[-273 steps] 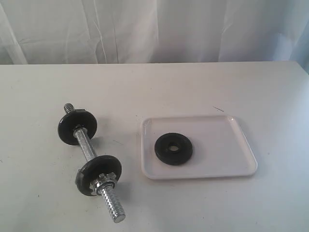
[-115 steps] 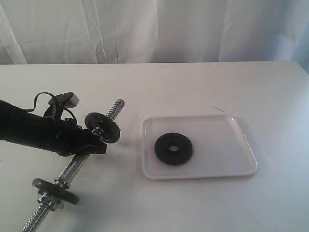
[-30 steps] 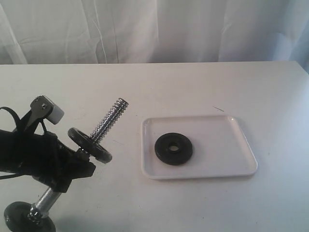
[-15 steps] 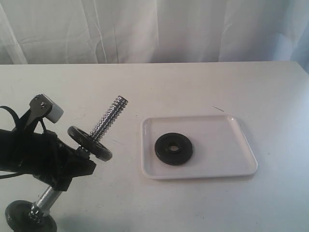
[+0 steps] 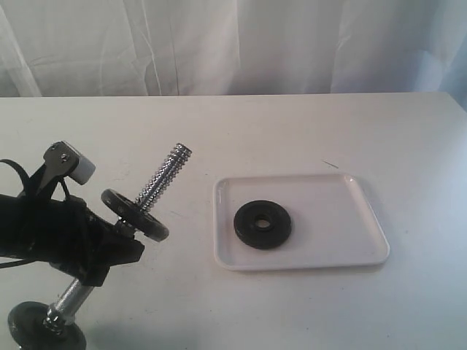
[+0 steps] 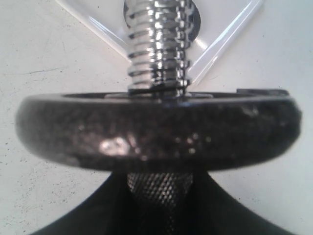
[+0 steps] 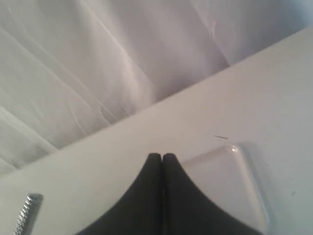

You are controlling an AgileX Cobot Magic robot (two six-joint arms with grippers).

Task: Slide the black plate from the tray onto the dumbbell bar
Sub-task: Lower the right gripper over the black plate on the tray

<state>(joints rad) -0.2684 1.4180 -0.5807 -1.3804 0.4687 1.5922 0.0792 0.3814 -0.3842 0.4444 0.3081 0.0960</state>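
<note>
The black plate (image 5: pixel 262 224) lies flat in the left half of the white tray (image 5: pixel 343 211). My left gripper (image 5: pixel 109 251) is shut on the knurled middle of the dumbbell bar (image 5: pixel 164 177), holding it tilted, its threaded end up and toward the tray. One black disc (image 5: pixel 135 215) sits just above my grip, another (image 5: pixel 45 332) at the low end near the table's front edge. In the left wrist view the upper disc (image 6: pixel 156 129) fills the frame, with the thread (image 6: pixel 159 46) above it. My right gripper (image 7: pixel 162 157) is shut on nothing, high in front of the tray; it is out of the exterior view.
A white curtain (image 5: pixel 233 44) hangs behind the table's far edge. A short dark scratch (image 5: pixel 330 164) marks the tabletop just beyond the tray. The bar's threaded tip (image 7: pixel 27 213) shows at the edge of the right wrist view.
Since nine seconds ago my left gripper has lifted the bar off the table and tilted it up. Over the last second it has barely moved. The black plate has stayed put.
</note>
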